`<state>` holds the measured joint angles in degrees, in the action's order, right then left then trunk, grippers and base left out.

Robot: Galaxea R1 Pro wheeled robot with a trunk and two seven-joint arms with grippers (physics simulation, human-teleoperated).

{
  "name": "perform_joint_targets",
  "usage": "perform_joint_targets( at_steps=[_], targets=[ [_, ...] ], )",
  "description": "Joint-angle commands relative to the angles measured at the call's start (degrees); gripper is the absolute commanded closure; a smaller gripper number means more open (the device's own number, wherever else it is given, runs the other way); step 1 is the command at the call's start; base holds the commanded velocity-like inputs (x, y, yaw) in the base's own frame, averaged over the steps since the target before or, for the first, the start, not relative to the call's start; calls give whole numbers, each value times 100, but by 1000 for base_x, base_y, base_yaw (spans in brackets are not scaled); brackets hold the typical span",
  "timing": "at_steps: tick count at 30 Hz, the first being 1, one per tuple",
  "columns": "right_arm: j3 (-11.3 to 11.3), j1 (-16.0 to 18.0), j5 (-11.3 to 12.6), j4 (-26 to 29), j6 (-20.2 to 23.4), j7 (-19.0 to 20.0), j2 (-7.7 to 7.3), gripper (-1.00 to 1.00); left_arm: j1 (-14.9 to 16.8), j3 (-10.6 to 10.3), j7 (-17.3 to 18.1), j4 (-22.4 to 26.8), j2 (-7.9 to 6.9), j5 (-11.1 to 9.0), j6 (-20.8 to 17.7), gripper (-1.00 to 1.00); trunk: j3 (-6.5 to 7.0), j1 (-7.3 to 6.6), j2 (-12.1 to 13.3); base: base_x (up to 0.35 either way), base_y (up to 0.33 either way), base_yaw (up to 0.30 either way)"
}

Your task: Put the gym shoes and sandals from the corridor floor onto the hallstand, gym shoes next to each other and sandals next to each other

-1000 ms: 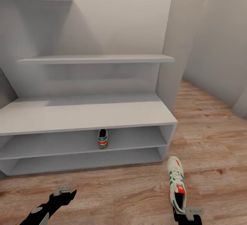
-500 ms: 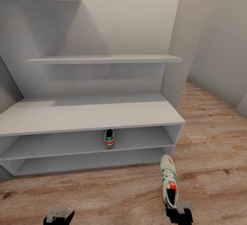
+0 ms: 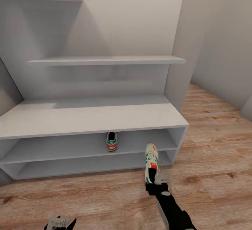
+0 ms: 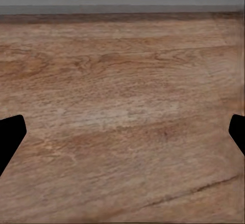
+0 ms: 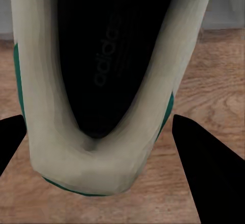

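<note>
Two cream-white low sneakers with green stripes and red-orange accents in sight. One parked on the upper open tier (image 3: pixel 111 141) of the pale grey-white hallstand (image 3: pixel 87 118), heel facing out. Other one (image 3: pixel 151 161) held by its heel in the right gripper (image 3: pixel 156 184), jaws clamped on it, toe pointing at the rack, above the light brown wood-plank floor (image 3: pixel 217 153). Left gripper (image 3: pixel 57 222) low down, jaws spread wide, holding nothing.

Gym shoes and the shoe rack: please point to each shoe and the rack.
Shelved gym shoe (image 3: pixel 111 142), head view: heel.
Held gym shoe (image 3: pixel 151 160), head view: laces.
Hallstand (image 3: pixel 87 118), head view: bare bench top.
</note>
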<state>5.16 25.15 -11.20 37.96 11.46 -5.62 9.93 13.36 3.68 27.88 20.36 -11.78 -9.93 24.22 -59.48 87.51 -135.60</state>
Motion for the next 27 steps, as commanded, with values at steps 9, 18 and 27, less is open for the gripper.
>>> perform_joint_targets(
  at_steps=[9,18,27],
  targets=[
    [-646,458,-44,304,757,-2,7,100,-17,21,228,-13,17,-30,-14,-100,-6,-1,-2,0,0,0],
    [-709,515,-52,632,912,-1,7,100,-18,19,235,-14,18,-27,-14,-100,-6,-1,-2,0,0,0],
    [-716,517,-57,626,919,-1,7,100,-18,22,235,-14,18,-26,-14,-100,-6,-1,-2,0,0,0]
  ],
)
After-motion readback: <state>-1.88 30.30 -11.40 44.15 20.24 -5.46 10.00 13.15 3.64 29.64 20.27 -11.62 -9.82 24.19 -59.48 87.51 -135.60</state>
